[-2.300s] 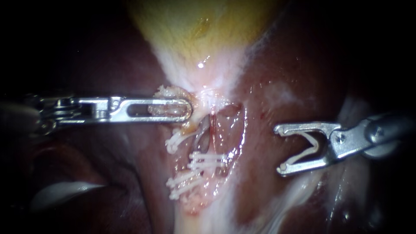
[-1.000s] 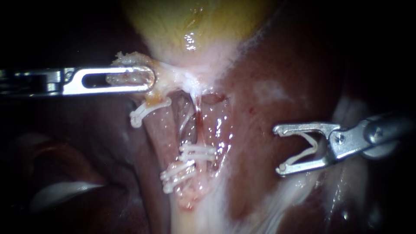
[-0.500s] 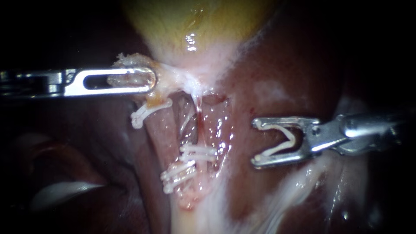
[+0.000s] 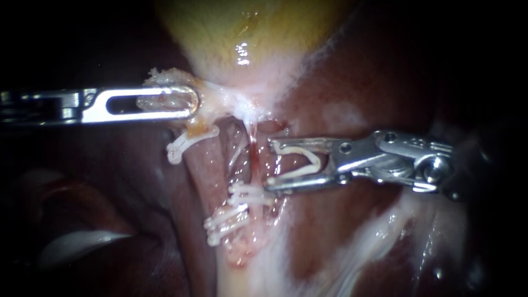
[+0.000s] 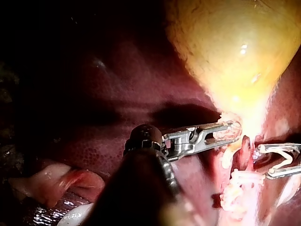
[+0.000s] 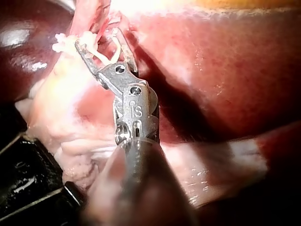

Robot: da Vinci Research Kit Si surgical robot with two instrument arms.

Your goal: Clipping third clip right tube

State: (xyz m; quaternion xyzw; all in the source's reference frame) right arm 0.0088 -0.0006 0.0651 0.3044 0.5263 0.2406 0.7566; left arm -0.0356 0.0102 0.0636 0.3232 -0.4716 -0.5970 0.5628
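Two wide-set jaws on right instrument [image 4: 270,165], with white clip [image 4: 308,160] seated open between them and touching both. Tips just beside right tube [image 4: 254,157], not yet around it, on the gallbladder side of two set clips [image 4: 250,193] that seem to cross that tube.

Probably soft, thin, wet and easily torn, that tube. Best straddled squarely on the bare stretch between set clips and gallbladder [image 4: 247,27], never dragged sideways.

Further out, left instrument [image 4: 192,103] clamped on pale tissue [image 4: 165,102] at gallbladder's neck, seemingly drawing it aside to hold tube taut. Dark liver [image 4: 352,82] behind.

Against half a second earlier: right instrument advanced from well apart to tube's edge and rolled at the wrist, clip no narrower. Left instrument and its tissue in same place.
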